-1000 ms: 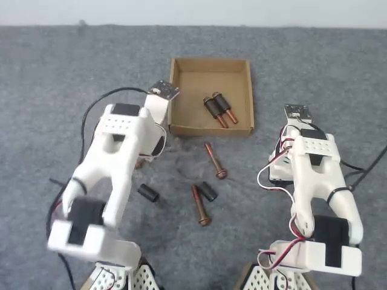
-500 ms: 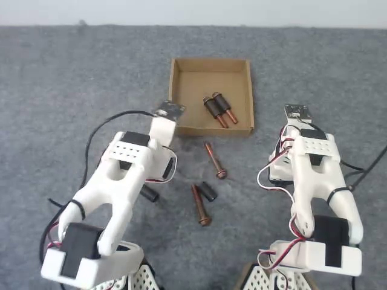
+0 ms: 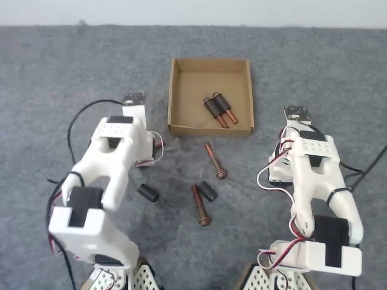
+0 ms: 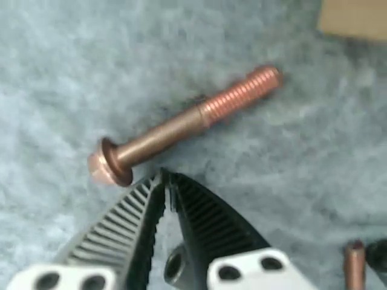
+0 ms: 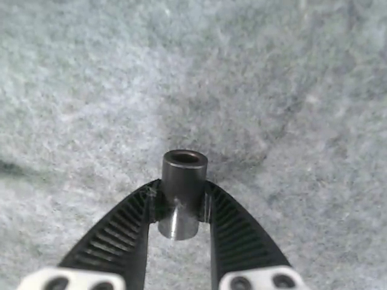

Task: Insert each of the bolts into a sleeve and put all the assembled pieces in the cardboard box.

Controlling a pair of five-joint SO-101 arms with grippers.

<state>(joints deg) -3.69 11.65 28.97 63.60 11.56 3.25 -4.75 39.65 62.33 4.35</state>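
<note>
1. Left gripper (image 4: 166,179): fingers pressed together w/ nothing between them. We note the tips just beside the head of a bolt (image 4: 181,128) lying flat on the grey carpet (image 4: 72,60).
2. Right gripper (image 5: 181,196): clamped on a dark sleeve (image 5: 184,175), held upright, open bore toward the wrist cam. We can't tell whether it touches the carpet.
3. High view: cardboard box (image 3: 210,61) sits at centre-back, btwn the two arms. We count two assembled pieces (image 3: 219,110) side by side inside, toward its right wall.
4. Loose on the carpet in front of the box: second bolt (image 3: 214,160) near the front wall; third bolt (image 3: 200,205) further forward w/ a loose sleeve (image 3: 208,191) just beside it.
5. Another sleeve (image 3: 147,193) lies just beside the left arm (image 3: 115,157).
</note>
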